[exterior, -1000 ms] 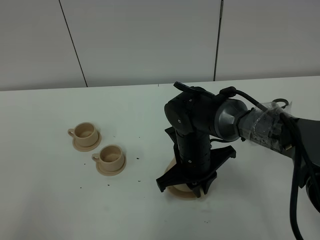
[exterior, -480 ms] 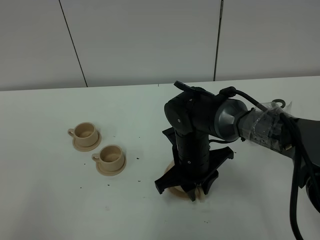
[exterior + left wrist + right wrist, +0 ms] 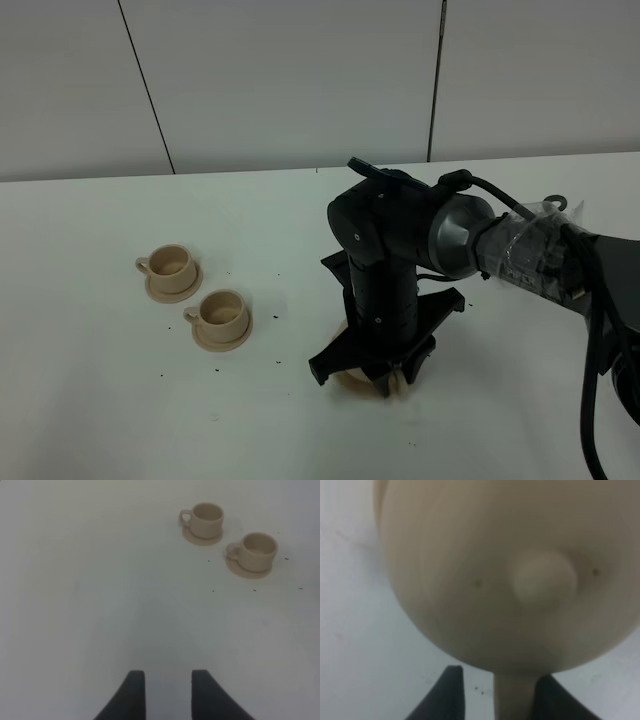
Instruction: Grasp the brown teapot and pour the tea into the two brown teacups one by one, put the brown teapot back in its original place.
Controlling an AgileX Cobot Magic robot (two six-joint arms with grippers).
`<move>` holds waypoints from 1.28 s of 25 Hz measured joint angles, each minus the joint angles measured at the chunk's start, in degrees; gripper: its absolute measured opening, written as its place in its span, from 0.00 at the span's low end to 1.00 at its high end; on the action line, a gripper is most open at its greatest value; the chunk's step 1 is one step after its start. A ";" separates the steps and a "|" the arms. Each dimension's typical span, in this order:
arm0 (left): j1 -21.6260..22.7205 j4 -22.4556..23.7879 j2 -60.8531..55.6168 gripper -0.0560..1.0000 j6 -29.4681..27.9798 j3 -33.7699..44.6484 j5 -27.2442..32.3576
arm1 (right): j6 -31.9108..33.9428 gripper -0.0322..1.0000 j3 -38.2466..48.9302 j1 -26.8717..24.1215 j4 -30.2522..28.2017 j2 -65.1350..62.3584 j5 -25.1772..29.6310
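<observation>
straddling the handle of the brown teapot [image 3: 485,580], the right gripper [image 3: 496,677] stands spread, not pinching.

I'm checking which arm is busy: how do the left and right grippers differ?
The right gripper has the brown teapot's handle between its fingers; the left gripper has only bare table there. The right gripper is close against the teapot; the left gripper is well apart from both teacups. Both have their jaws apart.

One high camera overlooked the whole table [image 3: 100,400]. The left wrist view shared its teacups [image 3: 258,550], far beyond the jaws. The right wrist view crowded the teapot [image 3: 470,580].
</observation>
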 joint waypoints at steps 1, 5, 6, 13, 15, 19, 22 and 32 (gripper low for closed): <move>0.00 0.00 0.00 0.34 -0.04 0.00 0.00 | 0.00 0.31 -0.26 0.00 -0.21 0.00 0.05; 0.00 0.00 0.00 0.34 -0.18 0.00 0.00 | 0.00 0.31 -0.32 0.00 -0.57 0.00 0.22; 0.00 0.00 0.00 0.34 -0.18 0.00 0.00 | 0.00 0.31 -0.32 0.00 -0.69 0.00 0.22; 0.00 0.00 0.00 0.34 -0.18 0.00 0.00 | 0.00 0.31 -0.32 0.00 -0.86 1.05 0.71; 0.00 0.00 0.00 0.34 -0.18 0.00 0.00 | 0.00 0.31 -0.32 0.00 -0.98 1.05 0.71; 0.00 0.00 0.00 0.34 -0.13 0.00 0.00 | 0.26 0.31 -0.32 0.00 -1.62 1.05 0.66; 0.00 0.00 0.00 0.34 -0.13 0.00 0.00 | 0.39 0.31 -0.32 -0.17 -2.00 1.23 0.66; 0.00 0.00 0.00 0.34 -0.13 0.00 0.00 | 0.51 0.31 -0.32 -0.83 -3.39 1.39 0.66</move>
